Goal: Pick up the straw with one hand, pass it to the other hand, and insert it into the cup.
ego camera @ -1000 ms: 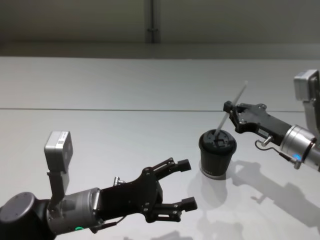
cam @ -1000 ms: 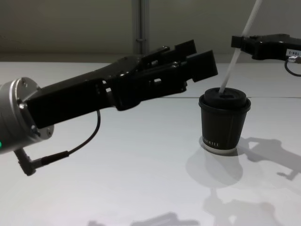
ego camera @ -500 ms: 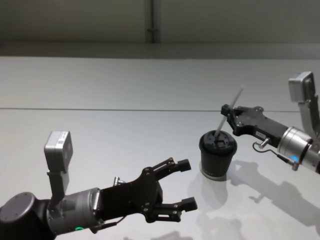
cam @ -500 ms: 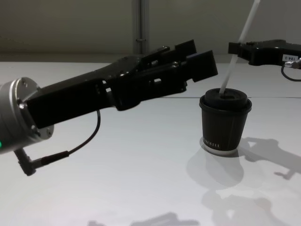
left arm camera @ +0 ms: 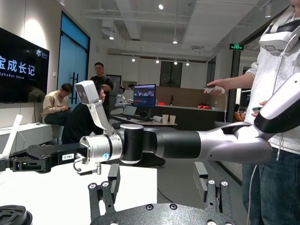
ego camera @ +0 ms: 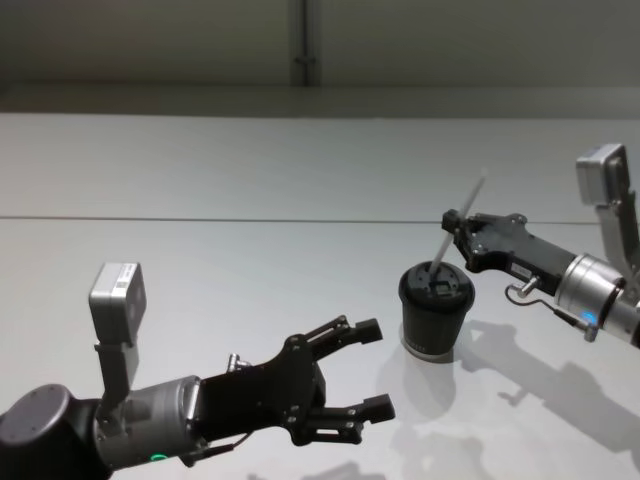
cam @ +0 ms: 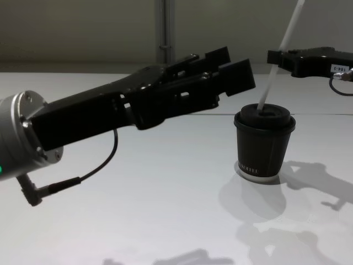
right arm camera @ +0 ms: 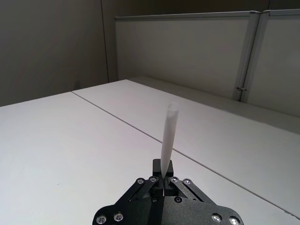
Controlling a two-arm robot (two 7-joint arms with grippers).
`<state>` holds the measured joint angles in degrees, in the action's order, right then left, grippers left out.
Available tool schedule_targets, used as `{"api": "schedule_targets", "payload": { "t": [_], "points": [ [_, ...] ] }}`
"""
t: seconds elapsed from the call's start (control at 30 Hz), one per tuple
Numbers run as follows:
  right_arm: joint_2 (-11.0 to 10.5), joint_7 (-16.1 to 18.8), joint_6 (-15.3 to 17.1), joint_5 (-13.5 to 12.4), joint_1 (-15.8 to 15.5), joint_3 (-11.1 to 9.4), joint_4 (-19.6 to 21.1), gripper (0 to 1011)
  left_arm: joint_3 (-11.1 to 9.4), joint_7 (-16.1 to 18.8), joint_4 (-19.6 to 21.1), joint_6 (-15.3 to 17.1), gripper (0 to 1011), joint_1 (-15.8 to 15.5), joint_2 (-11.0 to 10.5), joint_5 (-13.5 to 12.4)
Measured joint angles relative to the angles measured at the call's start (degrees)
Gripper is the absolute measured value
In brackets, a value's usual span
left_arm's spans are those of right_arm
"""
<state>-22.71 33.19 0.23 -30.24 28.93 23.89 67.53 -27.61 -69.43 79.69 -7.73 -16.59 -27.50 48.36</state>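
Left gripper [ego camera: 370, 368] hangs spread and empty, low over the tabletop [ego camera: 200, 260]. Straw [cam: 278, 58] tip sits in the cup [cam: 263, 144] lid, right gripper [ego camera: 452, 222] pinching its middle. Insertion looks nearly done; release remains.

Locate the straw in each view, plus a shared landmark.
Head: straw right of centre, leaning from the cup.
Chest: upper right, rising from the lid.
Right wrist: centre, pinched in the right gripper.
Left wrist: sliver at the left edge.
Landmark: the cup.
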Motion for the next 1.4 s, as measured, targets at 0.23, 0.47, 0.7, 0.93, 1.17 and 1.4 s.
{"api": "schedule_targets", "payload": {
  "t": [0.23,0.47,0.7,0.93,1.17,1.4],
  "points": [
    [-0.03,0.00,-0.01,-0.06,-0.02,-0.03,0.04,133,0.00,0.00,0.00,0.00,1001,0.00,0.00,0.00],
    [-0.03,-0.01,-0.06,-0.07,-0.06,-0.06,0.08,357,0.00,0.00,0.00,0.00,1001,0.00,0.00,0.00],
    [-0.03,-0.01,-0.06,-0.07,-0.07,-0.09,0.10,577,0.00,0.00,0.00,0.00,1002,0.00,0.00,0.00],
    [-0.03,-0.01,-0.06,-0.07,-0.07,-0.10,0.10,791,0.00,0.00,0.00,0.00,1001,0.00,0.00,0.00],
    [-0.03,-0.01,-0.05,-0.07,-0.07,-0.09,0.10,962,0.00,0.00,0.00,0.00,1001,0.00,0.00,0.00],
    [-1.20,-1.00,-0.70,-0.85,-2.52,-1.66,2.52,1001,0.00,0.00,0.00,0.00,1001,0.00,0.00,0.00]
  ]
}}
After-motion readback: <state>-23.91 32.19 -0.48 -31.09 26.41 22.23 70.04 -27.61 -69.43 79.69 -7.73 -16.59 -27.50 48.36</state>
